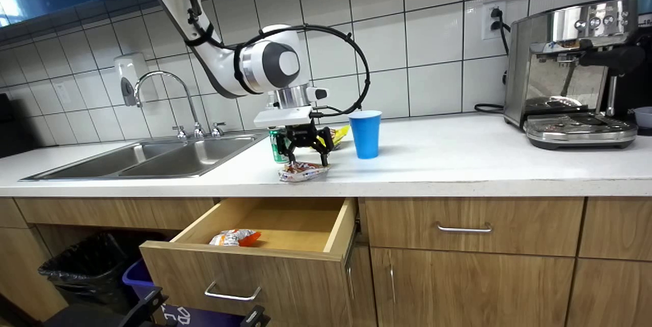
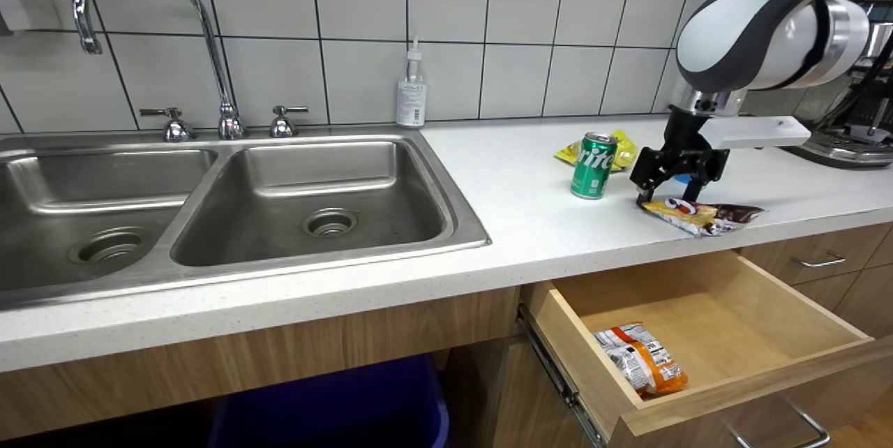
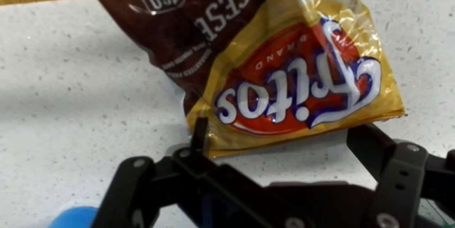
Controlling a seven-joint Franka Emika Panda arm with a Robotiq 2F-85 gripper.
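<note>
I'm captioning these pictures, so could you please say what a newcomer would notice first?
Probably the white robot arm over the counter, its open claw at the edge of a Fritos bag. A bright blue cup stands nearby, and below, the open drawer holds an orange and silver snack bag.

A white Franka Emika Panda arm (image 1: 219,62), trimmed with dark-grey panels (image 1: 272,66) and shiny silver bands (image 1: 251,64), carries a black cable (image 1: 367,77) that bows out in a wide loop and is bound on by black straps (image 1: 199,38). A white, slab-like housing (image 1: 282,117) tops the black Robotiq gripper (image 1: 308,160). In the wrist view, round greyish screw heads (image 3: 139,163) dot its angular, jointed links (image 3: 398,201), one marked by two small dark holes (image 3: 404,173).
</note>
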